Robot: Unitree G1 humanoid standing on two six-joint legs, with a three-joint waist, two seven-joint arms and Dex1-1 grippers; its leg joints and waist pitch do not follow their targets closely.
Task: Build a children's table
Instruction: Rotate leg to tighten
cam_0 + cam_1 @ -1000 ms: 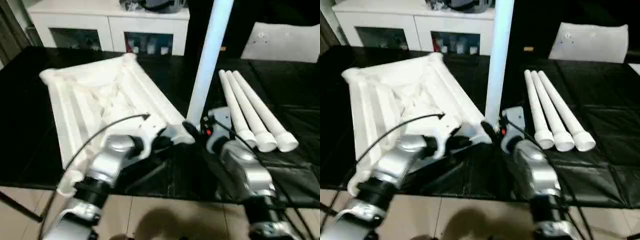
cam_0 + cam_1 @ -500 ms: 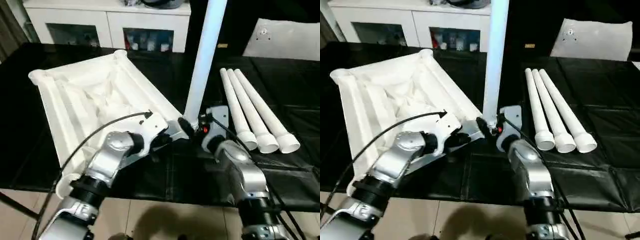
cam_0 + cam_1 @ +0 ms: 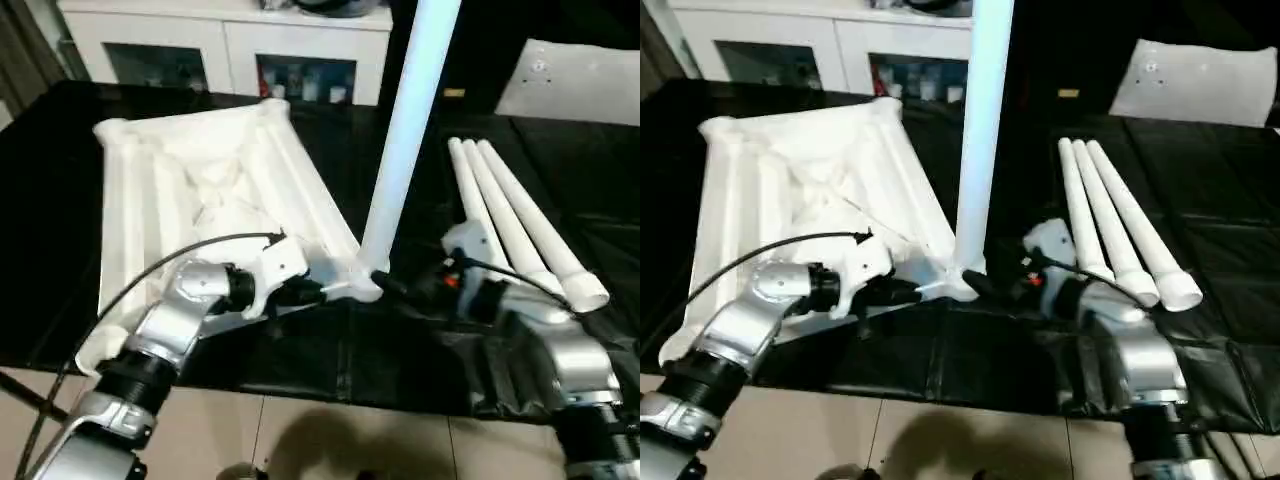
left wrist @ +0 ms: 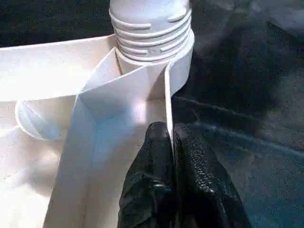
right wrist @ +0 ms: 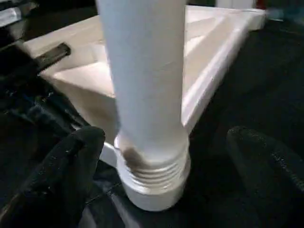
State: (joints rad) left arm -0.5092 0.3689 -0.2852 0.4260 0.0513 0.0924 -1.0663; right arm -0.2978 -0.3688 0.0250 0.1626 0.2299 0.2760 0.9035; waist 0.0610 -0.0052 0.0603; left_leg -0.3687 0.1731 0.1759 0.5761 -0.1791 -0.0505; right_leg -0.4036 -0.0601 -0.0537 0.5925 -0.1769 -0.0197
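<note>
The white tabletop lies upside down on the black table, its ribbed underside facing up. One white leg stands upright in the tabletop's near right corner socket, its threaded end showing. My left gripper is shut on the thin rim wall just beside that socket. My right gripper is open, with one finger on each side of the upright leg's base and both clear of it. Three more legs lie side by side to the right.
A white cabinet with glass doors stands behind the table. A flat white sheet lies at the back right. The table's front edge runs just below my arms, with tiled floor beneath. A black cable loops over my left forearm.
My right gripper has opened, with the upright leg still between its fingers. The leg stays standing in its socket. My left gripper keeps its hold on the rim.
</note>
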